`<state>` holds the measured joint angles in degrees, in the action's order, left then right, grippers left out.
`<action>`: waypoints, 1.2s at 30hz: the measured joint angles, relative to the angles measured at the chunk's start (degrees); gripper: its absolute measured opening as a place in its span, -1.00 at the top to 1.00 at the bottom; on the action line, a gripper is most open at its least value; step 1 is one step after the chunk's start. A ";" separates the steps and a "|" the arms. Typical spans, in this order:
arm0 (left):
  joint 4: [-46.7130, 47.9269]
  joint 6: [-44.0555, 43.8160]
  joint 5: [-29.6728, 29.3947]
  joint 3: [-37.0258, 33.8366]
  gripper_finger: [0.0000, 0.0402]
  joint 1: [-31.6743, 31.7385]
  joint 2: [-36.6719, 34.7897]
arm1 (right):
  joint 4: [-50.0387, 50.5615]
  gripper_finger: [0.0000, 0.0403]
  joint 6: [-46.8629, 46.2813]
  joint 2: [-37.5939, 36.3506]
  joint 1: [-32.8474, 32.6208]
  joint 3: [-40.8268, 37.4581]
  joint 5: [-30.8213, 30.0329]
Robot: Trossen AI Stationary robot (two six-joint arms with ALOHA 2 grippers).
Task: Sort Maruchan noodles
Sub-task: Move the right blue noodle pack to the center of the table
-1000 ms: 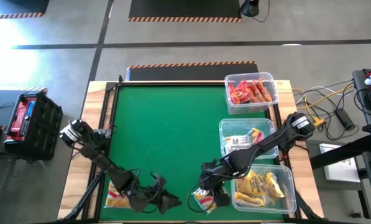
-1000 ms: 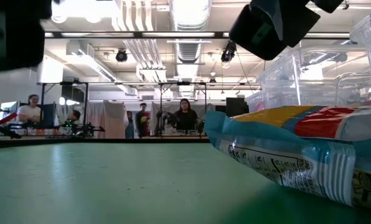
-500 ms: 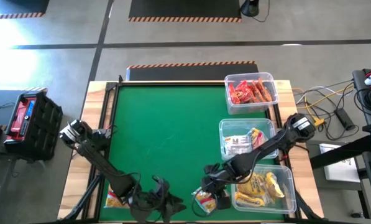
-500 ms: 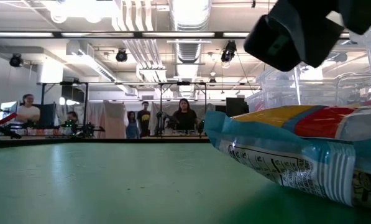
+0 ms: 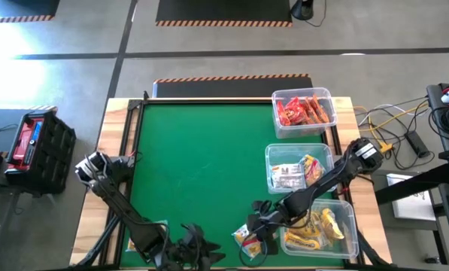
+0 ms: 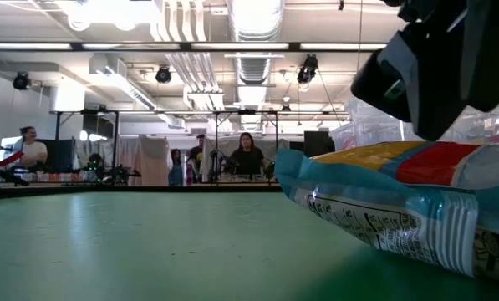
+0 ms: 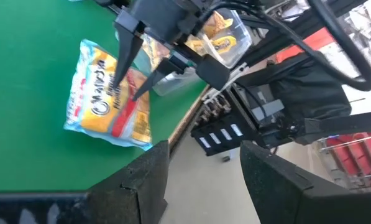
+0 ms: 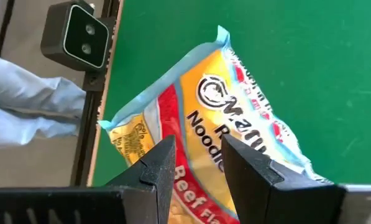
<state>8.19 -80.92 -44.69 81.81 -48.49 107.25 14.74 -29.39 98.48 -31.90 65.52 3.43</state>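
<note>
Noodle packet [image 8: 235,124] lies just under the right gripper [image 8: 197,165], fingers apart.

A robotics lab: exposed ceiling ducts [image 6: 253,21] and lights, people [image 6: 247,156] at benches behind, hazard tape [image 5: 232,77] on the concrete floor, cables [image 5: 393,124] beside the table.

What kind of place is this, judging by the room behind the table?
Probably a robotics lab or workshop: exposed ceiling ducts, people at workbenches, and hazard-striped floor mats around the green table.
</note>
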 joint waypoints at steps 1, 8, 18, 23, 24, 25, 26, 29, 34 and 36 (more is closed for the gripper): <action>-0.15 -0.59 -0.11 0.34 0.10 -0.16 0.30 | -0.17 0.41 -0.76 0.00 -0.14 -0.15 0.00; -0.06 -6.21 -3.14 2.54 0.10 -1.86 3.54 | -0.72 0.41 -8.77 0.00 -2.08 -0.52 0.85; -0.66 -11.74 -4.46 2.96 0.10 -2.47 5.80 | -0.87 0.41 -10.32 -0.13 -2.32 -2.33 -3.93; -0.70 -11.73 -4.46 2.94 0.10 -2.47 5.84 | -0.75 0.41 -12.04 -0.12 -2.10 -2.85 -5.74; -0.70 -11.71 -4.46 2.94 0.10 -2.47 5.84 | -0.70 0.41 -13.35 -0.11 -2.08 -2.90 -5.82; -0.71 -11.73 -4.46 2.94 0.10 -2.47 5.84 | -0.69 0.41 -15.08 -0.11 -2.08 -2.91 -5.69; -0.78 -11.73 -4.46 2.94 0.10 -2.47 5.84 | -0.69 0.41 -17.24 -0.10 -2.06 -2.90 -5.13; -0.94 -11.75 -4.46 2.94 0.10 -2.47 5.84 | -0.34 0.41 -20.53 0.02 -2.15 -2.06 -3.48; -0.93 -11.75 -4.46 2.91 0.10 -2.47 5.84 | -0.31 0.41 -20.45 0.00 -2.66 1.09 -1.66; -0.92 -11.80 -4.40 2.91 0.10 -2.47 5.84 | -0.04 0.41 -20.50 0.00 -2.77 2.06 0.46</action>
<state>7.27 -92.71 -49.09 84.73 -50.96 113.10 14.70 -49.89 98.48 -34.66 67.58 3.88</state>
